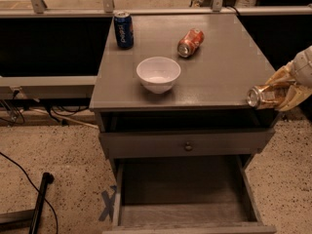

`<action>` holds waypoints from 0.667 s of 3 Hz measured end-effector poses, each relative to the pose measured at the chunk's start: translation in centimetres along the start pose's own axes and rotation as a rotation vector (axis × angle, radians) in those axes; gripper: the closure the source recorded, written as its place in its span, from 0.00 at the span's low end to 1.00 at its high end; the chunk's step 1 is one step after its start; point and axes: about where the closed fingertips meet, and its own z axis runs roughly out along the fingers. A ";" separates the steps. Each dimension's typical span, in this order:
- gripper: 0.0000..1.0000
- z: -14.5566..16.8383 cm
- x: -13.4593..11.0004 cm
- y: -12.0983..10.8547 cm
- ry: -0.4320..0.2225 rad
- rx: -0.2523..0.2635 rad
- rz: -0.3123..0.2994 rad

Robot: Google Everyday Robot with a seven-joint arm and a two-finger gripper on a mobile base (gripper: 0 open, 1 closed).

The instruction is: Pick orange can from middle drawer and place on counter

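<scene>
- Camera view looks down on a grey table [229,57] with drawers below it, standing on a speckled floor [63,150].
- At the table's right edge, close to its front right corner, the gripper [279,94] comes in from the right side.
- Its tan jaws are clamped on the orange can [258,96], one jaw above the can and one below it.
- The orange can lies sideways in that grip, with its silvery end turned to the left, and in this view it overlaps the table's front right corner. Whether it touches the table top I cannot tell.
- A blue can [123,29] stands upright near the back left corner.
- A red can [190,43] lies on its side toward the back edge, about midway between the left and right edges.
- A white bowl [158,74] sits upright nearer the front edge, left of the middle, close to the red can and farther from the blue one.
- Under the front edge there is a dark gap, and below that a shut drawer front [146,145] with a small round knob [188,146].
- Beneath that front, the open drawer [183,189] is pulled out toward the camera, showing its grey floor and side walls.
- On the floor to the left lie a black pole [41,204] and a thin black cable [19,172]; a blue tape mark [108,204] sits just beside the open drawer's left wall.
</scene>
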 end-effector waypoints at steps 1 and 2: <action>1.00 0.7 0.4 -1.1 -0.012 0.056 0.059; 1.00 0.6 0.3 -1.1 -0.012 0.056 0.059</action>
